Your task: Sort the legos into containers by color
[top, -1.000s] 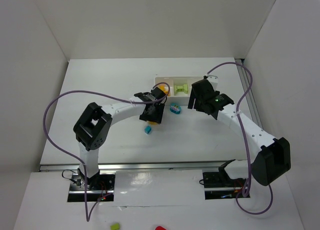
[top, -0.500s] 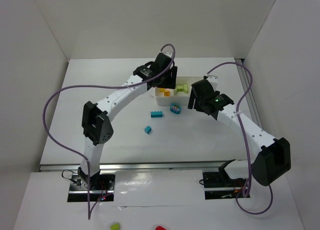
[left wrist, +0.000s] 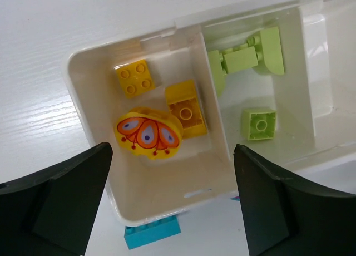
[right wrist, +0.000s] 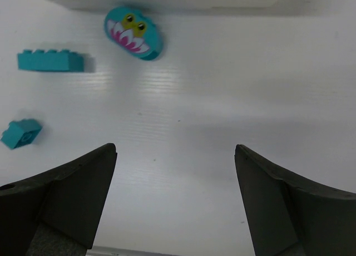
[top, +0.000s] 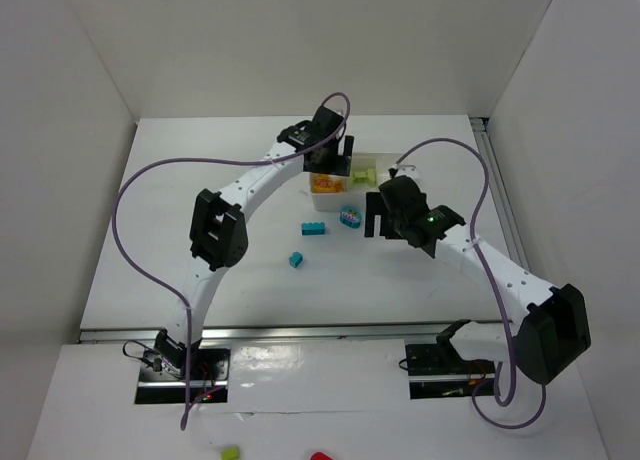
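The white tray (left wrist: 83,108) lies under my left gripper (left wrist: 172,150), which is open and holds nothing. Its left container holds two yellow legos (left wrist: 133,79) and a round yellow-orange piece (left wrist: 148,134). The middle container has lime green legos (left wrist: 258,124). My right gripper (right wrist: 175,148) is open and empty over bare table, in front of the tray. A round cyan piece with a flower print (right wrist: 133,32), a long cyan lego (right wrist: 50,61) and a small cyan lego (right wrist: 21,132) lie on the table to its left. In the top view the left gripper (top: 330,165) is over the tray and the right gripper (top: 372,215) sits beside the round cyan piece (top: 350,216).
White walls enclose the table on the left, back and right. Purple cables loop over both arms. The long cyan lego (top: 314,228) lies just in front of the tray, the small one (top: 296,260) nearer the arm bases.
My left arm swung from the table up to the tray and opened; the yellow-orange round piece now lies in the left container. My right gripper moved off the tray toward the cyan pieces and opened wider.
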